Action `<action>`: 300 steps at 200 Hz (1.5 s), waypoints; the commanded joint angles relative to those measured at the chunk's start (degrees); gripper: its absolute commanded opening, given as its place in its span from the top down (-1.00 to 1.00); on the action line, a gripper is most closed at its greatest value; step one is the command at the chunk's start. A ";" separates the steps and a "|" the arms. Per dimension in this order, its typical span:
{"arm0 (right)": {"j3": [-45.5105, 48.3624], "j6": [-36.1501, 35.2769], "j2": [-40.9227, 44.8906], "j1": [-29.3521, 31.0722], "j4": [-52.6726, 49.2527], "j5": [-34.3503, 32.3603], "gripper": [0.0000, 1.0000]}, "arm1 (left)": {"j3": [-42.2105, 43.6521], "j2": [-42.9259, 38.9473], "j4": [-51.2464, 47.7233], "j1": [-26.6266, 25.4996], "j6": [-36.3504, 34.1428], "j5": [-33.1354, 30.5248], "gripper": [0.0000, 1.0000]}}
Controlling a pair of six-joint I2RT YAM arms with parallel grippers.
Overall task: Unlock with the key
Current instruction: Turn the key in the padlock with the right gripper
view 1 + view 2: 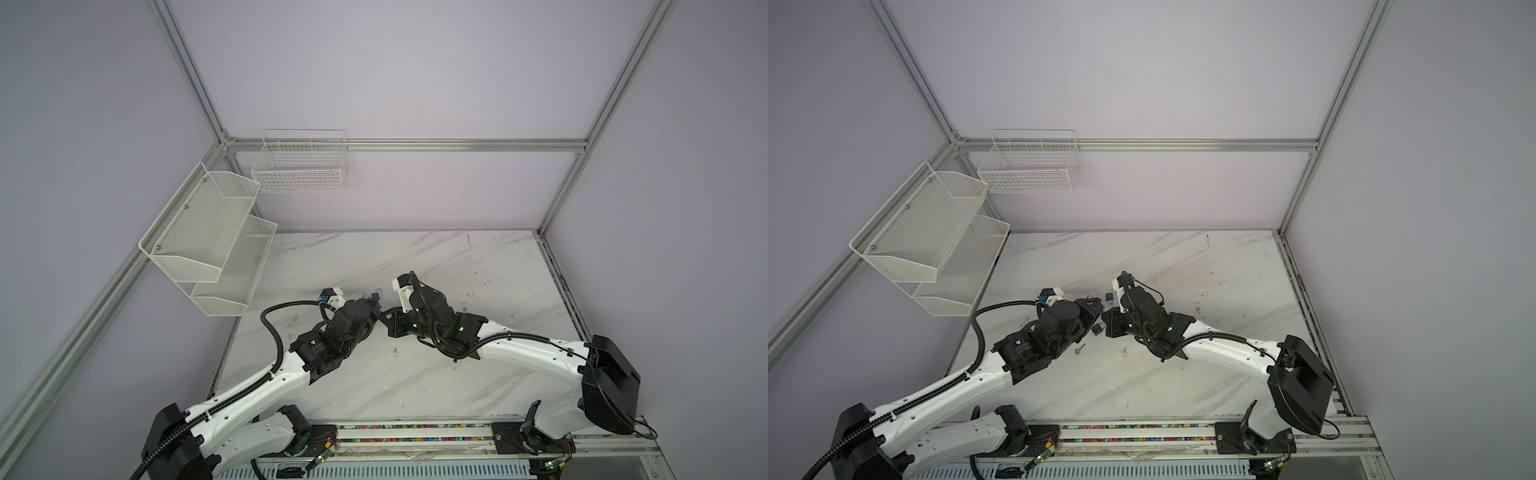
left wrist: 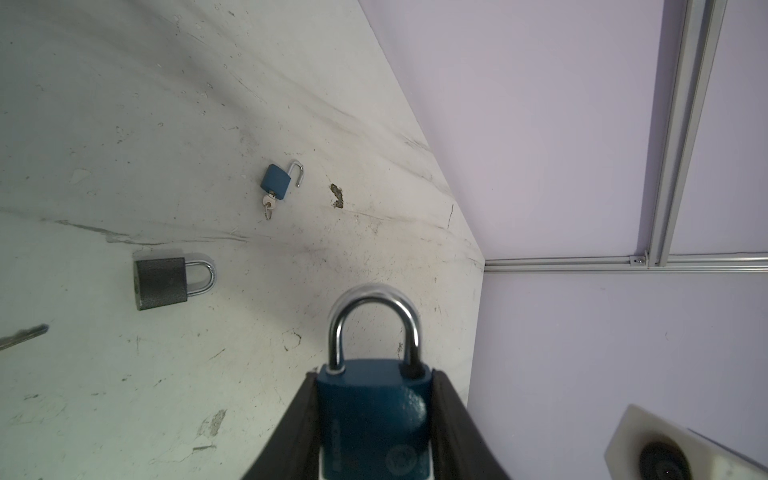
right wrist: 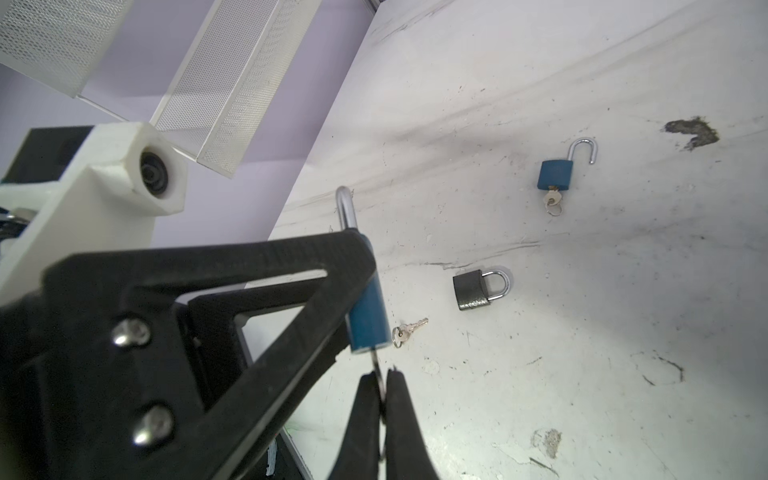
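Note:
My left gripper (image 2: 373, 374) is shut on the body of a dark blue padlock (image 2: 374, 415), held off the table (image 2: 124, 104) with its silver shackle (image 2: 372, 320) closed. A thin metal key (image 3: 376, 360) is pinched in my shut right gripper (image 3: 380, 374). The key runs up into the underside of that blue padlock (image 3: 368, 316). In a top view the left gripper (image 1: 371, 312) and right gripper (image 1: 381, 316) meet tip to tip at mid-table.
On the marble lie a small blue padlock (image 3: 555, 174) with its shackle open and a key in it, a grey shut padlock (image 3: 471, 289), and a loose key on a ring (image 3: 409, 328). White mesh shelves (image 1: 208, 237) and a wire basket (image 1: 299, 166) hang on the walls.

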State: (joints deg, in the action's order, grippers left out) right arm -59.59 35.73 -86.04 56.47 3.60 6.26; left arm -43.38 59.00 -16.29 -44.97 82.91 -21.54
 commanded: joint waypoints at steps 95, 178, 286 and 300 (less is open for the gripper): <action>3.25 21.63 4.62 -6.86 23.43 14.28 1.00 | -0.26 -1.73 3.00 -4.18 -2.59 10.90 0.93; 9.02 30.40 5.65 -7.21 30.68 15.38 1.00 | 2.31 -3.98 5.54 -4.16 -1.32 8.27 0.93; 11.00 32.45 7.07 -7.22 30.65 12.88 1.00 | 3.73 -6.62 8.08 -4.17 0.80 4.77 0.97; 10.87 30.86 7.07 -7.17 29.43 12.30 1.00 | 3.05 -6.70 7.96 -4.16 -0.49 4.34 0.97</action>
State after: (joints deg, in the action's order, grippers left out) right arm -47.35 67.24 -80.44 50.13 27.64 23.59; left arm -41.91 53.34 -9.41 -46.94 83.40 -22.13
